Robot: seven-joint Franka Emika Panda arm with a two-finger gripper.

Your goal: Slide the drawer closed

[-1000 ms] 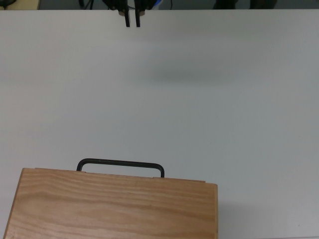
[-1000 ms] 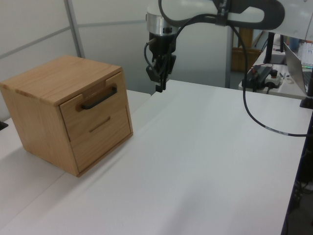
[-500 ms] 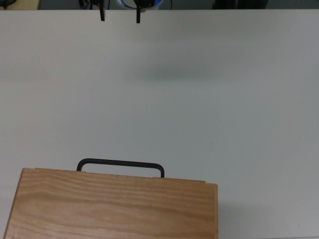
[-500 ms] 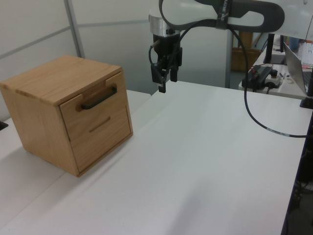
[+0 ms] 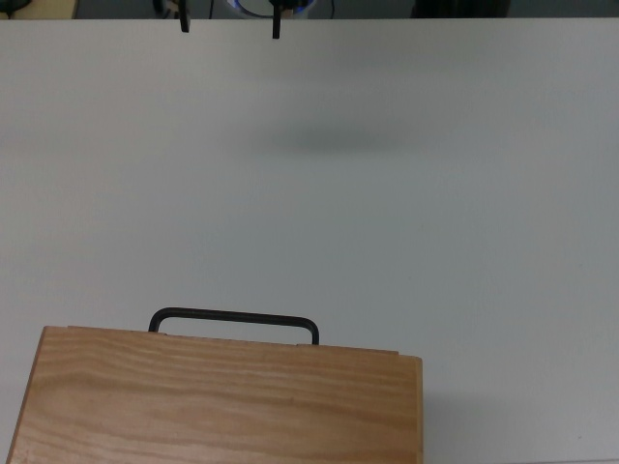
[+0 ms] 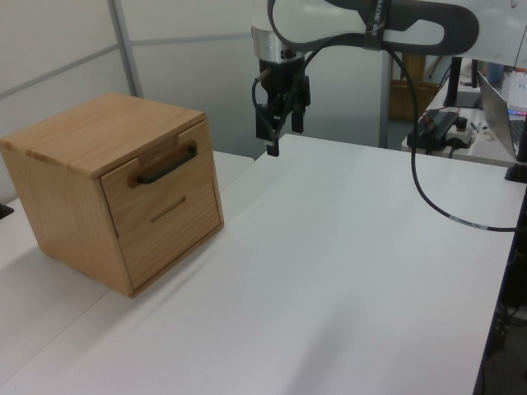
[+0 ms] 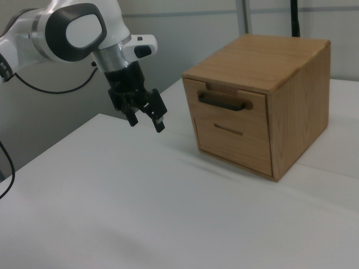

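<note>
Because the drawer (image 6: pixel 154 168) sits flush in the cabinet (image 6: pixel 99 148), seemingly closed, the hand (image 6: pixel 282 111) hovers well apart above the tabletop (image 6: pixel 329 271), fingers (image 5: pixel 276 24) spread and empty.

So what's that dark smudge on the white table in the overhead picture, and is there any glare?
In the top view the smudge is a soft shadow, probably the arm's, on the table. In the right view a faint shadow lies beside the cabinet. The left view shows even light, no glare; the gripper looks sharp.
</note>
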